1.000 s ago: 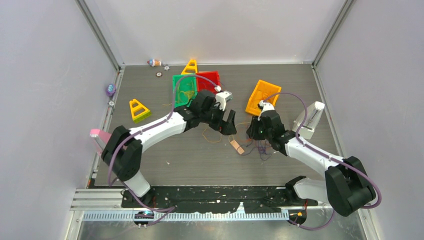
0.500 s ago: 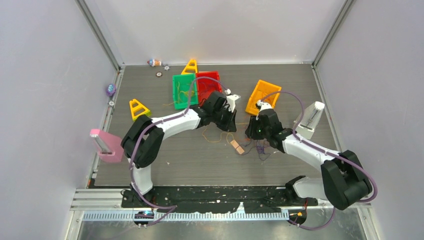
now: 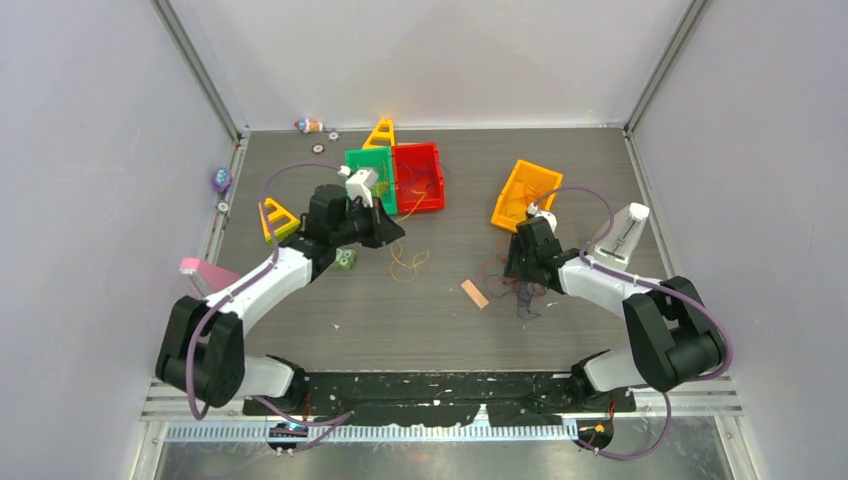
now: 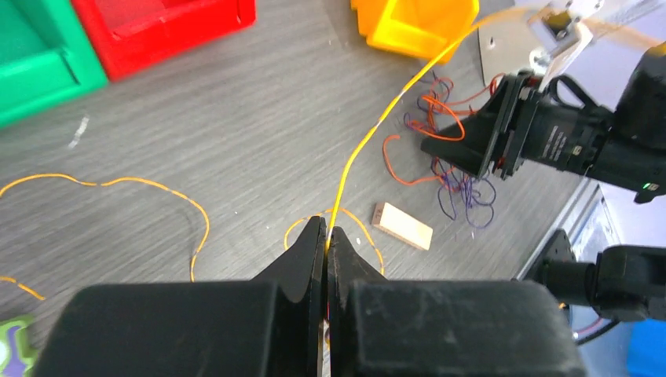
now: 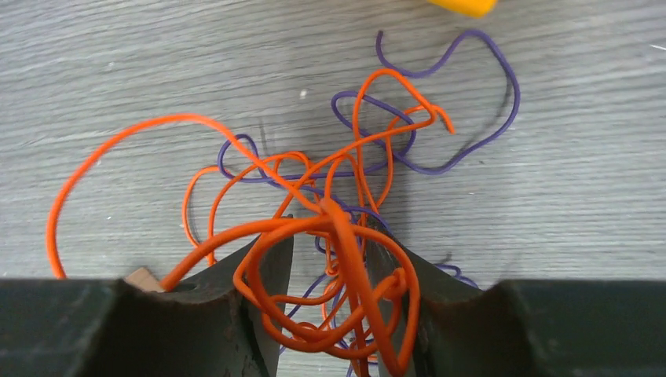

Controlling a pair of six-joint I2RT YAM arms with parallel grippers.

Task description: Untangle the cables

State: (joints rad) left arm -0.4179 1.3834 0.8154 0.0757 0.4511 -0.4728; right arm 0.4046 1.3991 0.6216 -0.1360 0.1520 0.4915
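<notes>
Cables (image 5: 338, 236) knotted, ends hidden between claw (image 5: 328, 267)

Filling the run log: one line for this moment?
left gripper: shut on yellow cable | right gripper: open around orange-purple tangle

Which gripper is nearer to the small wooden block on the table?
Right. The right gripper sits just right of the wooden block, over the tangle. The left gripper is farther, up-left near the green bin.
</notes>
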